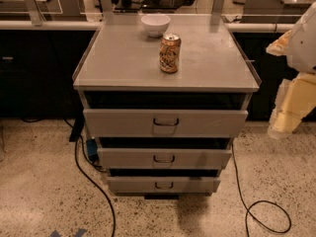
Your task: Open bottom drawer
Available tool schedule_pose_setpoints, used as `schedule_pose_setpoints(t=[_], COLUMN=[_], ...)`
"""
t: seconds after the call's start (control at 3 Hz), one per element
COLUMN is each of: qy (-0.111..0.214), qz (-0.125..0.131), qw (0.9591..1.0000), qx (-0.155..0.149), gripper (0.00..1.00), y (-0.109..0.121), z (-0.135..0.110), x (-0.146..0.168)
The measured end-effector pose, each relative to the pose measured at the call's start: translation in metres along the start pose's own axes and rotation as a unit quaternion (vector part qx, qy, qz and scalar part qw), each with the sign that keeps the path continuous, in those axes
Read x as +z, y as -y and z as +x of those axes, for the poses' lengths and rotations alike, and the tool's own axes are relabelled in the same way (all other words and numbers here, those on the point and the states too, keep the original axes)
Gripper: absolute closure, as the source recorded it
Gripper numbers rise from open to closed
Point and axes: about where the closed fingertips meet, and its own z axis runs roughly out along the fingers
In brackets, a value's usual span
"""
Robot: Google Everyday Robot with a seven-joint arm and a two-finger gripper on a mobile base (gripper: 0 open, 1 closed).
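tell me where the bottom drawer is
The bottom drawer is low centre in the camera view, under the middle drawer; the gripper hangs far right.

Gripper [283, 124]: pale, smeared shape at right, beside the cabinet [123, 58], about level with the top drawer front [123, 122]. Arm [306, 38] above it: cut off by the right edge. 3 drawers: dark gap above each front, interiors not visible. Bottom drawer [133, 184]: underside lost in shadow. Can [170, 53]: label print unreadable. Bowl [155, 23]: inside cannot be told. Floor cable [261, 216]: upper end hidden behind the cabinet. Blue mark [66, 232]: cut by the bottom edge.
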Motion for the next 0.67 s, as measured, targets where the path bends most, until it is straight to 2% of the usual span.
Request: schedule_pose_setpoints(t=[0.67], qy=[0.006], qz=[-0.003], qw=[0.9999], qx=[0.008], gripper=[0.00], y=[-0.004], z=[0.001], x=[0.011])
